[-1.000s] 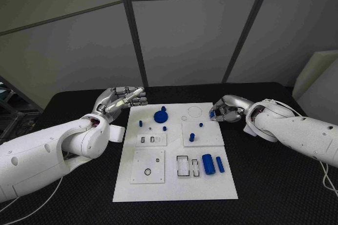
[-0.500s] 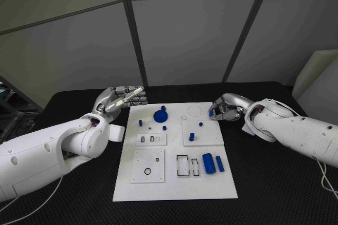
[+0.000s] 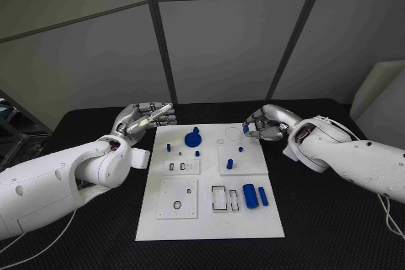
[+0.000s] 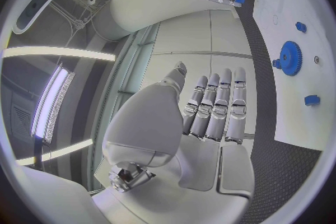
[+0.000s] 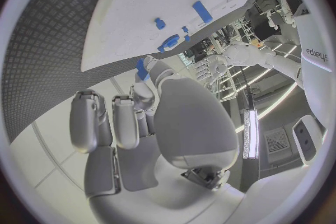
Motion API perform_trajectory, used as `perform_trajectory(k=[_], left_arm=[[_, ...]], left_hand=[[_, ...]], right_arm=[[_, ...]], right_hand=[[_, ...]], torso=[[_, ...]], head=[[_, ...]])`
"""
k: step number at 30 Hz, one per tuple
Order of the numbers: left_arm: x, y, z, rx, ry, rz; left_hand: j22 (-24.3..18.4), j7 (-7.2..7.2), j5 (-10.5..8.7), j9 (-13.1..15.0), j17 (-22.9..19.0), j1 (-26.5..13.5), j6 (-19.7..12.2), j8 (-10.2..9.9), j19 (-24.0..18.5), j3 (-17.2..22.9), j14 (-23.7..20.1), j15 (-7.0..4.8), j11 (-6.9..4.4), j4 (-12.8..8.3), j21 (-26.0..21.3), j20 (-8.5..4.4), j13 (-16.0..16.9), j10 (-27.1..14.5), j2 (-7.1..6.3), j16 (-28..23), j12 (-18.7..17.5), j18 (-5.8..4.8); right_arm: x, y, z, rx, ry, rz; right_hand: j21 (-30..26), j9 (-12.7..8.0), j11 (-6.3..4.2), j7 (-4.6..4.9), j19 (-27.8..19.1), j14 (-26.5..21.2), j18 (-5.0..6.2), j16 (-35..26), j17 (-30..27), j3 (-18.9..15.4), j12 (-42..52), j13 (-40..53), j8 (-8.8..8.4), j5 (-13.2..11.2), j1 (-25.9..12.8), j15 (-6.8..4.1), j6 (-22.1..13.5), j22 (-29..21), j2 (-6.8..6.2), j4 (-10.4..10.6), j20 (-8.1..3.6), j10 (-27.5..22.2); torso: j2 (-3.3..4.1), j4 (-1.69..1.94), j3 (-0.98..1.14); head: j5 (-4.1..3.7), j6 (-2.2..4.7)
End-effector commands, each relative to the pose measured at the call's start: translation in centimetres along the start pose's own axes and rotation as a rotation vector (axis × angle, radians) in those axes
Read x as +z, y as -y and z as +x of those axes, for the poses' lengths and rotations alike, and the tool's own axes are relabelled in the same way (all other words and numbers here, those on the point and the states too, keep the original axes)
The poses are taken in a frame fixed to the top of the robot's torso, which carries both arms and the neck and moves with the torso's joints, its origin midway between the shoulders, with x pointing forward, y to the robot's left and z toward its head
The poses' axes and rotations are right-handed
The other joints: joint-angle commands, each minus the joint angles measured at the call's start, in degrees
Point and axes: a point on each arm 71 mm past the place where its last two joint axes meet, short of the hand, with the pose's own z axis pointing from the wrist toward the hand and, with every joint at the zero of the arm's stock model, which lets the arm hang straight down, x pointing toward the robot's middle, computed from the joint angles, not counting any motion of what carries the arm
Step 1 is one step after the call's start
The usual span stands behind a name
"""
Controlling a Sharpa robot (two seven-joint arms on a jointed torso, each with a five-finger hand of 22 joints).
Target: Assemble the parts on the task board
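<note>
Worktop [image 3: 93, 120]: black, textured, carrying the white task board [image 3: 211, 226] at its middle
Right hand [image 3: 263, 128]: over the board's far right corner, fingers curled in around a small blue part [image 3: 246, 128] pinched at the fingertips; the left wrist view shows the same blue piece at that hand's fingertips
Left hand [image 3: 145, 119]: raised off the far left corner of the board, fingers straight and side by side, holding nothing; not touching the board
Blue gear [image 3: 193, 139]: large round part, on the far half of the board, left of centre
Small blue pegs: one [image 3: 168, 147] just left of the gear, one [image 3: 198, 154] just near side of it, one [image 3: 240, 149] toward the right edge, one [image 3: 230, 163] standing on the right-hand raised plate
Blue cylinder [image 3: 250, 196]: thick, lying on the board's near right part, long side running away from the robot
Blue bar [image 3: 263, 197]: thinner, just right of the cylinder, parallel to it, slightly apart
Rectangular slots [image 3: 219, 198]: black-outlined, just left of the cylinder
Ring outline [image 3: 177, 205]: on the near left raised plate
</note>
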Motion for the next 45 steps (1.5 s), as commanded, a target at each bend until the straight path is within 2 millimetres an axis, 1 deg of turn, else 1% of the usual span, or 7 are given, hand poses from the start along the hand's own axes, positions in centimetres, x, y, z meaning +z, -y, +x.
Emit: perform_trajectory(k=[1,9,18,25,27,36,45], left_arm=[[0.1,0.1,0.1,0.0,-0.01,0.013],[0.3,0.0,0.3,-0.003,-0.012,0.011],[0.5,-0.2,0.2,-0.002,-0.01,0.01],[0.5,-0.2,0.3,-0.001,-0.008,0.009],[0.5,-0.2,0.3,-0.001,-0.006,0.01],[0.5,-0.2,0.4,-0.001,-0.007,0.01],[0.6,-0.2,0.5,-0.003,-0.01,0.009]], left_hand=[[-0.1,0.25,-0.03,0.0,-0.1,0.2,0.0,-0.2,-0.2,0.0,0.0,-0.11,0.19,-0.3,-0.2,0.14,-0.1,0.1,0.57,-0.3,-0.4,-0.6],[-0.1,0.25,-0.03,0.0,-0.1,0.2,0.1,-0.2,-0.2,0.0,0.0,-0.11,0.19,-0.3,-0.2,0.14,-0.1,0.2,0.59,-0.3,-0.4,-0.59],[-0.1,0.23,-0.02,0.0,-0.1,0.3,0.1,-0.2,-0.2,0.0,0.0,-0.12,0.18,-0.3,-0.2,0.14,0.0,0.2,0.61,-0.3,-0.4,-0.58],[-0.1,0.2,-0.02,0.0,-0.1,0.4,0.1,-0.2,-0.1,0.1,0.1,-0.12,0.16,-0.4,-0.2,0.15,0.0,0.2,0.65,-0.3,-0.4,-0.58],[-0.1,0.2,-0.02,0.0,-0.1,0.4,0.1,-0.2,-0.1,0.1,0.1,-0.12,0.16,-0.4,-0.2,0.15,0.0,0.2,0.65,-0.3,-0.4,-0.58],[-0.1,0.19,-0.02,0.0,-0.1,0.4,0.1,-0.2,-0.1,0.1,0.1,-0.13,0.15,-0.4,-0.2,0.15,0.0,0.3,0.66,-0.3,-0.4,-0.57],[-0.1,0.19,-0.02,0.0,-0.1,0.4,0.1,-0.2,-0.1,0.1,0.1,-0.13,0.15,-0.4,-0.2,0.15,0.0,0.3,0.66,-0.3,-0.4,-0.57]], right_arm=[[0.4,-1.5,0.4,0.005,0.011,0.037],[2.2,-7.5,2.9,0.005,-0.029,-0.025],[3.1,-11.7,6.5,-0.063,-0.109,-0.092],[3.0,-13.2,9.0,-0.095,-0.172,-0.116],[3.0,-13.5,9.5,-0.1,-0.178,-0.119],[3.2,-14.5,10.8,-0.104,-0.174,-0.124],[3.5,-15.4,11.6,-0.108,-0.187,-0.138]], right_hand=[[0.3,0.4,0.03,0.41,0.1,3.3,0.21,0.2,1.9,0.3,-0.2,-0.1,-0.03,-0.2,-0.2,-0.42,0.0,2.3,0.36,0.0,-0.32,0.2],[0.3,0.4,0.06,0.43,0.1,3.2,0.2,0.1,1.7,0.6,-0.2,0.0,-0.05,-0.1,-0.3,-0.39,0.0,2.3,0.49,0.0,-0.3,0.2],[0.3,0.3,0.13,0.5,0.1,3.2,0.2,0.0,1.7,0.6,-0.3,-0.1,-0.08,-0.6,-0.9,-0.32,-0.1,2.3,0.22,0.2,-0.24,0.2],[0.2,0.3,0.16,0.52,0.1,3.2,0.23,0.0,1.7,0.5,-0.4,-0.2,-0.08,-1.0,-1.3,-0.29,-0.2,2.2,0.05,0.3,-0.21,0.1],[0.2,0.3,0.16,0.53,0.1,3.2,0.23,-0.1,1.6,0.5,-0.5,-0.3,-0.1,-1.1,-1.4,-0.28,-0.2,2.2,0.0,0.3,-0.2,0.0],[0.2,0.3,0.17,0.54,0.0,3.2,0.24,-0.1,1.6,0.5,-0.5,-0.3,-0.12,-1.1,-1.5,-0.28,-0.2,2.2,-0.04,0.4,-0.2,0.0],[0.2,0.3,0.21,0.59,0.1,3.2,0.24,-0.1,1.6,0.5,-0.4,-0.2,-0.21,-1.1,-1.8,-0.26,-0.4,2.2,-0.14,0.5,-0.18,0.1]], torso=[[-0.24,-0.09,-0.12],[-0.37,0.1,-0.26],[-0.2,-0.06,-0.22],[-0.23,-0.09,-0.24],[-0.25,-0.07,-0.18],[-0.25,0.06,-0.17],[-0.25,-0.04,-0.18]], head=[[0.29,0.01],[1.21,-0.36],[2.52,-0.78],[3.17,-1.05],[3.29,-1.31],[3.7,-1.78],[4.02,-2.15]])
